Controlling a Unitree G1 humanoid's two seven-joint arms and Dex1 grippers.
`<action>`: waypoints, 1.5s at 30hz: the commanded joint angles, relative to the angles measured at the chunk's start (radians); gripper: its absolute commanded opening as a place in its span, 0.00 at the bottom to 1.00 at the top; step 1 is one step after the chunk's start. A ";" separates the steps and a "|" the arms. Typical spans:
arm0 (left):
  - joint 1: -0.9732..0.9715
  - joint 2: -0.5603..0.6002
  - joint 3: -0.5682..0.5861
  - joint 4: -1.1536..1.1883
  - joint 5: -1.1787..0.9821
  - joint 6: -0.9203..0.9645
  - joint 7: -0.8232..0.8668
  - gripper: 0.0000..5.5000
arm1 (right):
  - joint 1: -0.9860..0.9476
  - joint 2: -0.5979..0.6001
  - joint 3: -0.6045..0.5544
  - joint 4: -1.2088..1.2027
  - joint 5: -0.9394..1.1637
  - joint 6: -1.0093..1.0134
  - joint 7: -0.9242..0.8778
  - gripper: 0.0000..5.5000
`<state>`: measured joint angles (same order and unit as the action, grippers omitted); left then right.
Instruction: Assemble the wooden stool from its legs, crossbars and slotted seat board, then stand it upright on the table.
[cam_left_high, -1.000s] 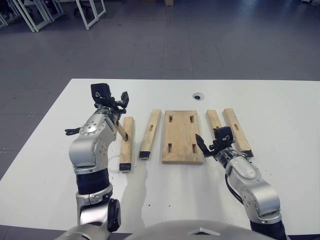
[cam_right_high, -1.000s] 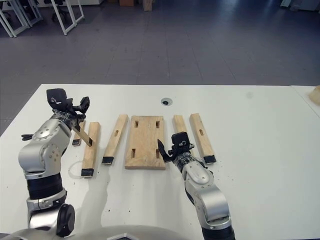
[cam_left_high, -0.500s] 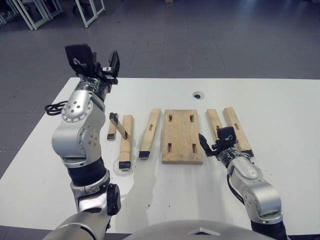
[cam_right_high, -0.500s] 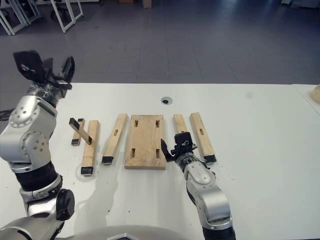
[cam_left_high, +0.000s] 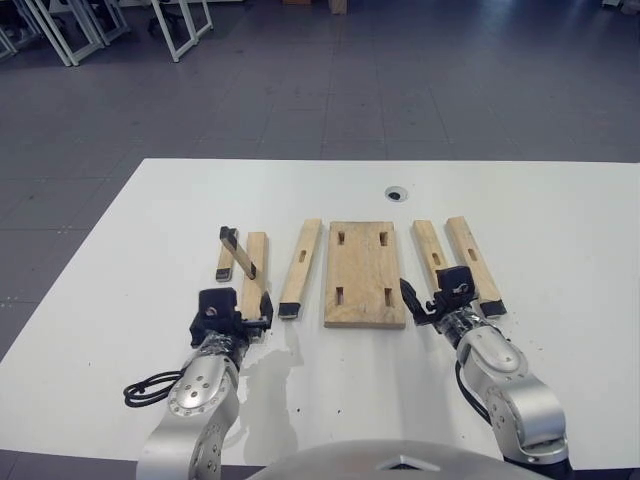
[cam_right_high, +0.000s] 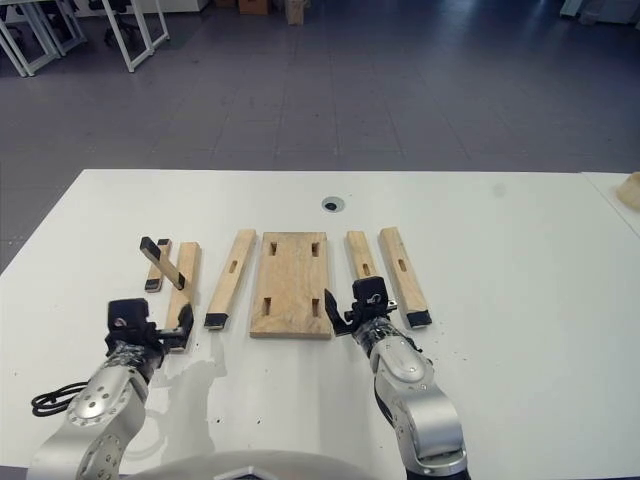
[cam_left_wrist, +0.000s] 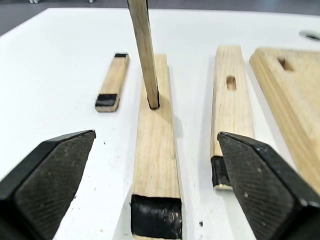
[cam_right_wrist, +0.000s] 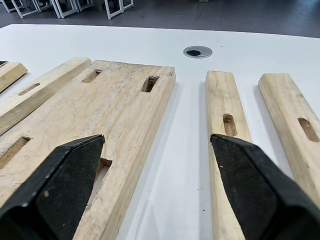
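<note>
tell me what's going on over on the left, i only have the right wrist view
observer: a thin crossbar stands tilted in the slot of the leftmost leg.
operator: where's the left hand
observer: the left hand is open and holds nothing, low at that leg's near end.
operator: any loose parts out there
observer: a second crossbar lies flat on the table, left of that leg.
</note>
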<state>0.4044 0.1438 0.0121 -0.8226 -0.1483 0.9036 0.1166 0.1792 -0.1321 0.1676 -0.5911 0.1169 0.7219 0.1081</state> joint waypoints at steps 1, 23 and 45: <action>0.020 0.033 -0.020 0.083 0.044 0.006 -0.015 0.82 | -0.008 -0.009 -0.001 -0.006 0.002 0.013 0.010 0.71; 0.034 0.019 0.003 0.529 0.055 -0.203 -0.116 0.43 | -0.110 0.008 -0.074 -0.025 0.014 0.074 -0.016 0.71; -0.778 0.101 0.272 0.601 -0.828 0.008 -0.675 0.37 | -0.721 -0.007 -0.586 0.440 0.859 0.468 0.333 0.87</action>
<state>-0.3114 0.2278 0.2520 -0.2691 -0.8966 0.8754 -0.5162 -0.4953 -0.1210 -0.3840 -0.1873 0.8991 1.1294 0.4295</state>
